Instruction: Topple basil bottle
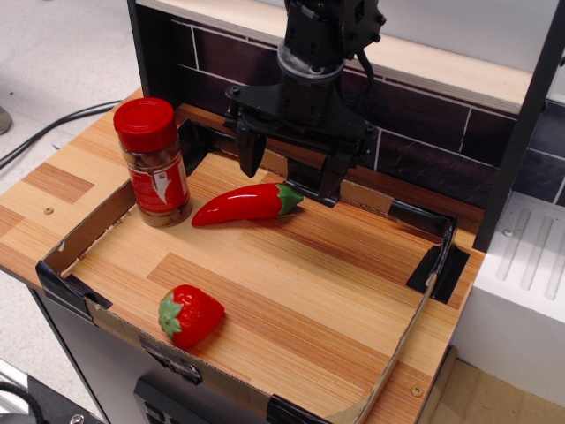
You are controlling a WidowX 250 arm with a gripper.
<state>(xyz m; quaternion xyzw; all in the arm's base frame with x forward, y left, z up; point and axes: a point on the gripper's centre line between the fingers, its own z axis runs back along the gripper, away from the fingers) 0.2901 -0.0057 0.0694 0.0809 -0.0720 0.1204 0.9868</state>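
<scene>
The basil bottle (156, 162) stands upright at the left of the wooden tray: a clear jar with a red screw lid, a red-and-white label and brown contents. My gripper (290, 170) hangs at the back of the tray, to the right of the bottle and apart from it. Its two black fingers (249, 148) are spread wide and hold nothing. The red chili pepper (247, 204) lies just below and in front of the fingers, its tip close to the bottle's base.
A toy strawberry (189, 314) lies near the tray's front left. A low cardboard rim (85, 237) with black taped corners borders the tray. A dark tiled wall (415, 115) stands behind, and a white block (521, 291) sits at the right.
</scene>
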